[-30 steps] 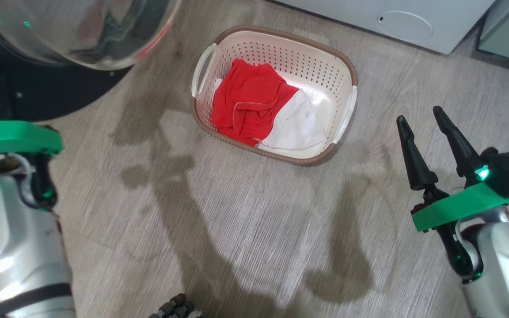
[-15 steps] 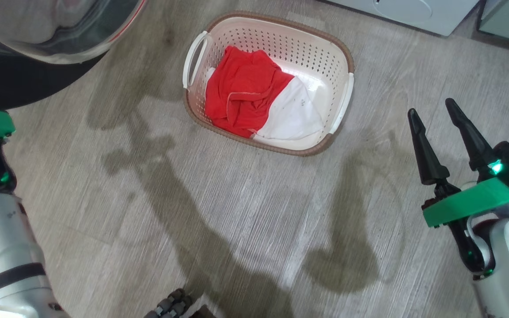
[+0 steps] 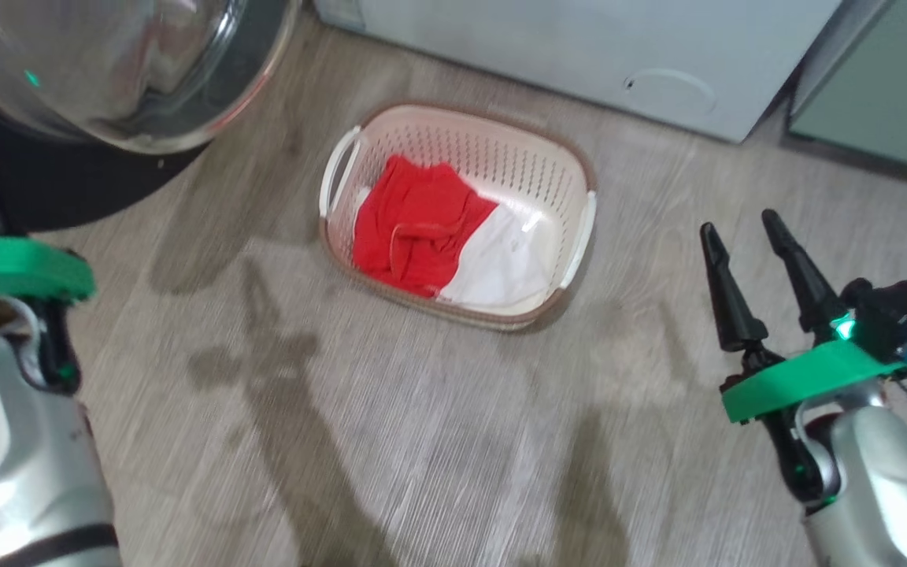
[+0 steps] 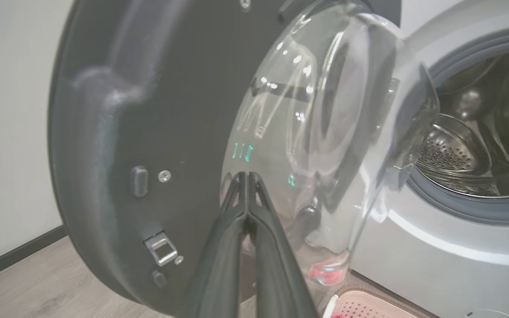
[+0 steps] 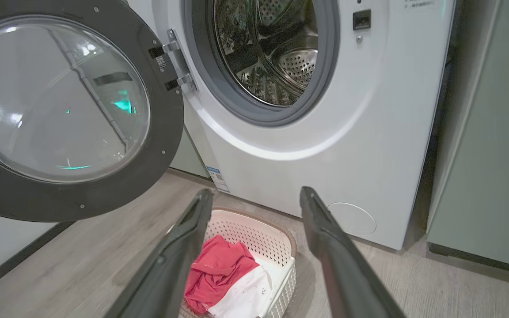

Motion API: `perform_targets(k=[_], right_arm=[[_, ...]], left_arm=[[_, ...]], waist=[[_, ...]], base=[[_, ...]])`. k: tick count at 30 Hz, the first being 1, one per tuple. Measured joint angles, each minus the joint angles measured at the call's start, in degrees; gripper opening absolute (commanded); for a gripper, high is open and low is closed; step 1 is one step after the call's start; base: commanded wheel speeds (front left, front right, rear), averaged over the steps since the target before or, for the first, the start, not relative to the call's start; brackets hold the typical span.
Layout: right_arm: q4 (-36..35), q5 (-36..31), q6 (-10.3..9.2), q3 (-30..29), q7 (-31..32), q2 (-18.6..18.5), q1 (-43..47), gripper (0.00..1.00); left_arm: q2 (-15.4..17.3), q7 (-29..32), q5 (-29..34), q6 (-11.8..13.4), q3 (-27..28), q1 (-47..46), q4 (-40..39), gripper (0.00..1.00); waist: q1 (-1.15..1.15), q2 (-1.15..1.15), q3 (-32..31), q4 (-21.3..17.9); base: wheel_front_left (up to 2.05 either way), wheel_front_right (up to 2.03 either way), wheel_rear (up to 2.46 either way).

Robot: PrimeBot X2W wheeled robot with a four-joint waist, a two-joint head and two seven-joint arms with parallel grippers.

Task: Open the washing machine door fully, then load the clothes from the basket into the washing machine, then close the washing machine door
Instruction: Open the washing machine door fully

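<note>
Now, step in hand: the washing machine door (image 5: 55, 106) looks swung wide, so I judge that loading comes next.
Clothes: a red garment (image 3: 414, 224) and a white garment (image 3: 501, 268) lie bunched in the basket (image 3: 493, 146), red to the left, white beside it and touching.
Basket: on the floor (image 3: 422, 441), just in front of the washing machine (image 5: 307, 145), below and between door and drum mouth (image 5: 267, 53).
Right gripper (image 3: 738, 222): fingers spread wide, empty, pointing towards the washer, well to the right of the basket.
Right arm: forearm low at the head view's lower right, wrist tilted slightly inward.
Left gripper (image 4: 246, 176): fingers pressed together, holding nothing, aimed at the door's glass bowl; whether they touch it I cannot tell.
Doing it well: bring the right fingers over the raised red fold, drop straight down, and pinch fabric only, clear of the perforated wall.
Carry: lift above the brown rim, then release deep past the grey rubber ring.
</note>
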Motion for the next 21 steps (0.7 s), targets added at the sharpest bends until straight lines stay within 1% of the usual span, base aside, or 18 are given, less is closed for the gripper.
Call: perform_targets(k=[9,10,12,14,17,21], right_arm=[[5.0,1.2,0.01,0.1,-2.3,2.9,0.2,1.0],[5.0,1.2,0.01,0.1,-2.3,2.9,0.2,1.0],[5.7,1.2,0.0,-0.1,-2.6,3.3,0.4,1.0],[5.9,1.2,0.01,-0.3,-2.6,3.5,0.6,1.0],[5.9,1.1,0.01,-1.1,-2.8,4.3,2.3,1.0],[5.0,0.7,0.0,-3.4,-2.8,4.5,4.5,1.0]], left_arm=[[-0.2,0.0,0.3,0.0,-9.0,8.2,-2.3,0.0],[-0.2,0.0,0.3,0.0,-9.0,8.2,-2.3,0.0],[-0.2,0.0,-0.8,0.0,-11.8,11.3,-3.0,0.0],[-0.2,0.0,-1.0,0.0,-12.7,12.4,-3.4,0.0],[-0.2,0.0,-3.3,0.0,-15.8,15.4,-4.8,0.0],[-0.4,0.0,-4.4,0.0,-18.3,18.6,-7.7,0.0]], waist=[[0.0,0.0,-8.4,-3.1],[0.0,0.0,-8.4,-3.1],[0.0,0.0,-10.9,-4.8],[0.0,0.0,-11.6,-5.3],[0.0,0.0,-13.8,-7.3],[0.0,0.0,-16.0,-10.2]], base=[[0.0,0.0,0.0],[0.0,0.0,0.0],[0.0,0.0,0.0],[0.0,0.0,0.0],[0.0,0.0,0.0],[0.0,0.0,0.0]])
